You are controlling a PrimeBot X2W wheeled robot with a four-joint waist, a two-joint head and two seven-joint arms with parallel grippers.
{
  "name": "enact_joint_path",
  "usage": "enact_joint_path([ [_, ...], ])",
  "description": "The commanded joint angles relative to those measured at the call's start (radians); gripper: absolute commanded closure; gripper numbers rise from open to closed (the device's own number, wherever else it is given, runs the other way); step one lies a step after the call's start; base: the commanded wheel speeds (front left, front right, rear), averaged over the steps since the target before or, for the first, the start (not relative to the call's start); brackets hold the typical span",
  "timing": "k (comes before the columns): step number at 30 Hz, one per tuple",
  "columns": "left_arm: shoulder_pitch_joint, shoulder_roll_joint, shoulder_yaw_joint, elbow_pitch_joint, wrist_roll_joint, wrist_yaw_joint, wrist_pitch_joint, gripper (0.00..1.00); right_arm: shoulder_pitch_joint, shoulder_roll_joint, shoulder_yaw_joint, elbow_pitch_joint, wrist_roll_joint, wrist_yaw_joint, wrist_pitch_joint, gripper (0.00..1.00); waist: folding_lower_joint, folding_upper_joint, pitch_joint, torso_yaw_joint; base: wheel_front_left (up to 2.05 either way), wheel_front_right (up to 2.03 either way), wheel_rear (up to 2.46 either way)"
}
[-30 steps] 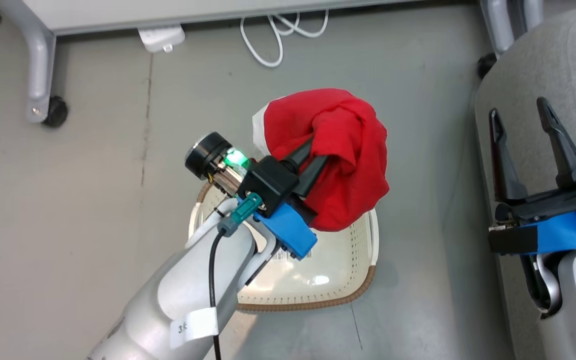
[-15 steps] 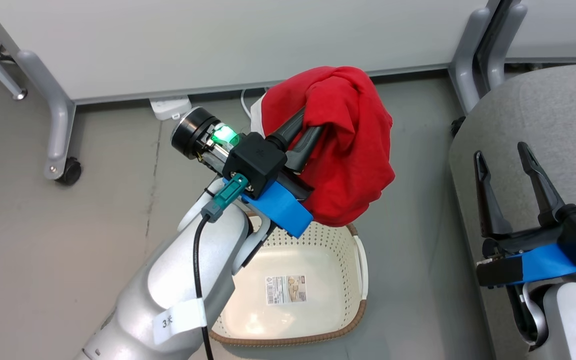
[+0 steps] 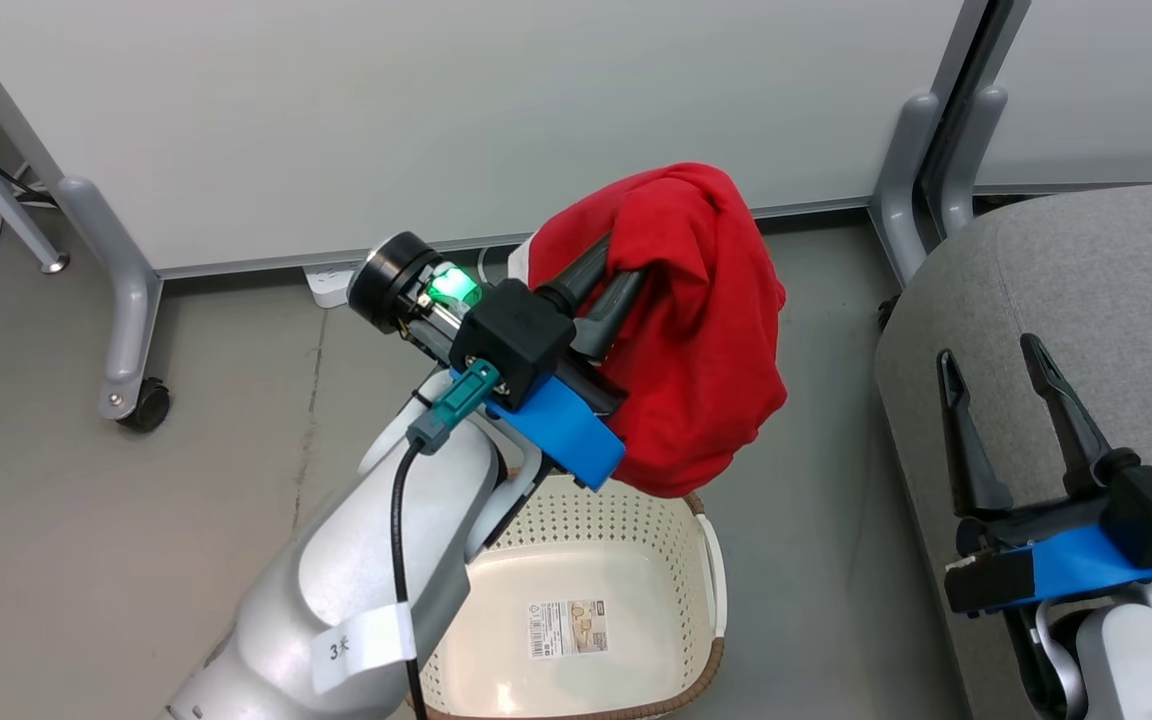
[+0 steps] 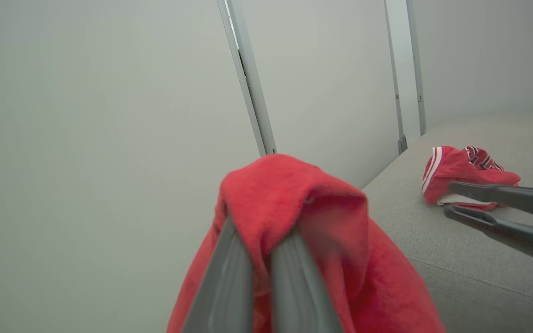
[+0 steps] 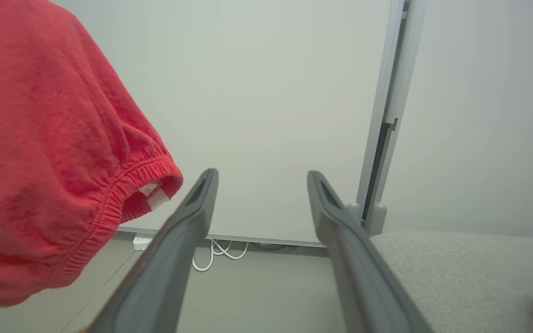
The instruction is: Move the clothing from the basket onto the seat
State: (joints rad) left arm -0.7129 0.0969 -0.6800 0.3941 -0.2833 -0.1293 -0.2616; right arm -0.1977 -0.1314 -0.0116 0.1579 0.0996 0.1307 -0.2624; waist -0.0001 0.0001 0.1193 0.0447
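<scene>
transfer: left gripper (image 3: 618,285) clamped on plain red garment (image 3: 701,340) above cream plastic basket (image 3: 711,570) | right gripper (image 3: 986,350) spread, empty | next: right gripper closes on garment, then left opens

Red garment (image 3: 706,330): soft matt cloth, fine knit, elastic-gathered hem. Basket (image 3: 636,510): cream plastic, smooth, semi-gloss w/ glare spots inside. Rim (image 3: 714,660) brown, woven-look texture. Paper label (image 3: 566,628) on bottom. Seat (image 3: 1086,270): grey fabric, matt, coarse weave. Left forearm (image 3: 366,570): pale glossy shell. Right gripper (image 3: 986,348) fingers (image 3: 1061,405): dark matt plastic. Floor (image 3: 136,520): grey, smooth, low sheen.
</scene>
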Motion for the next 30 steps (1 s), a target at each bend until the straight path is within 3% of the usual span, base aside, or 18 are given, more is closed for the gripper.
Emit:
enact_joint_path([
  [1,0.011,0.005,0.000,0.003,-0.005,-0.001,-0.005,1.00,0.017,0.003,-0.001,0.001,0.001,0.000,-0.004,0.00,0.0001,-0.0001,-0.003,0.002,0.00,0.00,0.00],
  [10,0.017,0.010,-0.009,0.009,-0.006,-0.001,-0.005,1.00,0.017,0.006,0.006,-0.007,0.002,0.000,-0.004,0.00,0.0001,-0.0001,-0.006,0.002,0.00,0.00,0.00],
  [30,0.006,-0.003,-0.036,0.024,0.001,-0.001,-0.005,1.00,-0.117,-0.006,0.288,-0.107,0.030,0.000,-0.004,0.00,0.0001,-0.0001,0.027,0.005,0.00,0.00,0.00],
])
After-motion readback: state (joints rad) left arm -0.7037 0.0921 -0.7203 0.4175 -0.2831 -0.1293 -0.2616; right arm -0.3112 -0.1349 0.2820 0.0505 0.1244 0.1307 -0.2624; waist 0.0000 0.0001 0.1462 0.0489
